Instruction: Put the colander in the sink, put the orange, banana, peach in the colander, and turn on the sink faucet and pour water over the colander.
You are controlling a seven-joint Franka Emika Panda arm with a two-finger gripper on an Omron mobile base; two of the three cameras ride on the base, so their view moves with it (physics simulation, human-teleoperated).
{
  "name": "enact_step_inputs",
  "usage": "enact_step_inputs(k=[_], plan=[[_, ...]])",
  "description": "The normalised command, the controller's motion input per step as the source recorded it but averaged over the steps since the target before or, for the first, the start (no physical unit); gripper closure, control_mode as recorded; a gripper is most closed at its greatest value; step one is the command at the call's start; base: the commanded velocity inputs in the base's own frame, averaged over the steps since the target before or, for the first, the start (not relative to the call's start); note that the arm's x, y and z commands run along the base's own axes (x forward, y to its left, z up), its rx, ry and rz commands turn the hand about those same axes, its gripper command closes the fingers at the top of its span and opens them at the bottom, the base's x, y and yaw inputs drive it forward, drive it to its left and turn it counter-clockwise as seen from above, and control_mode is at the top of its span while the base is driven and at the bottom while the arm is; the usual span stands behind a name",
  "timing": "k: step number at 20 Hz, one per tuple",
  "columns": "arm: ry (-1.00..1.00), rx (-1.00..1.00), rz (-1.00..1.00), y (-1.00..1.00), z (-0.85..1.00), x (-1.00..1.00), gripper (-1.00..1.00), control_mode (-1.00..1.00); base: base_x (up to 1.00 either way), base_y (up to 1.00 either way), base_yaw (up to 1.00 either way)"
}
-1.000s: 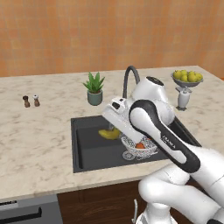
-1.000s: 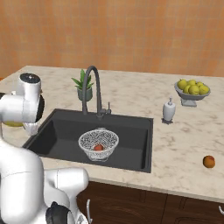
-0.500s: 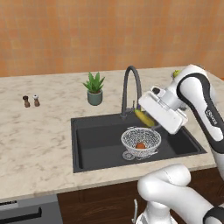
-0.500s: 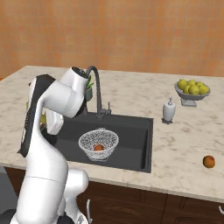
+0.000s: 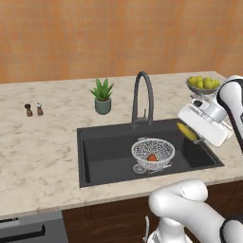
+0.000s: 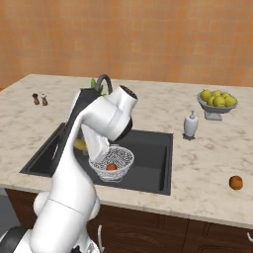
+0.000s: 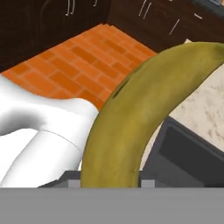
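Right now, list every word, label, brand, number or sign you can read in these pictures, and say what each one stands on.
None: no readable text anywhere.
The white soap dispenser bottle on the marble counter: blank.
The two small brown and white shakers: no markings.
The grey-green pot of the spiky green plant: plain.
The yellow curved banana, held in the gripper: no sticker.
The dark grey gooseneck sink faucet: no visible brand.

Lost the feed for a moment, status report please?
Gripper shut on banana, above the sink's right side. Colander in basin, one orange-red fruit inside. Another fruit on counter. Faucet dry. Nothing in the way.
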Motion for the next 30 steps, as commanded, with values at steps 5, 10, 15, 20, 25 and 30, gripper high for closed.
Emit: enact_step_inputs(k=[5, 10, 15, 20, 25, 30], plan=[[-0.25, -0.09, 0.16, -0.21, -0.30, 0.36, 1.00, -1.00, 0.00, 0.00, 0.00], [-0.28, -0.13, 0.15, -0.01, -0.46, 0.48, 1.00, -1.00, 0.00, 0.00, 0.00], [-0.18, -0.11, 0.20, -0.22, -0.49, 0.39, 1.00, -1.00, 0.00, 0.00, 0.00], [-0.08, -0.03, 0.18, -0.24, -0.38, 0.37, 1.00, -1.00, 0.00, 0.00, 0.00], [-0.01, 0.00, 0.12, -0.06, -0.30, 0.59, 1.00, -1.00, 0.00, 0.00, 0.00], [0.00, 0.00, 0.06, 0.00, -0.32, 0.67, 1.00, -1.00, 0.00, 0.00, 0.00]])
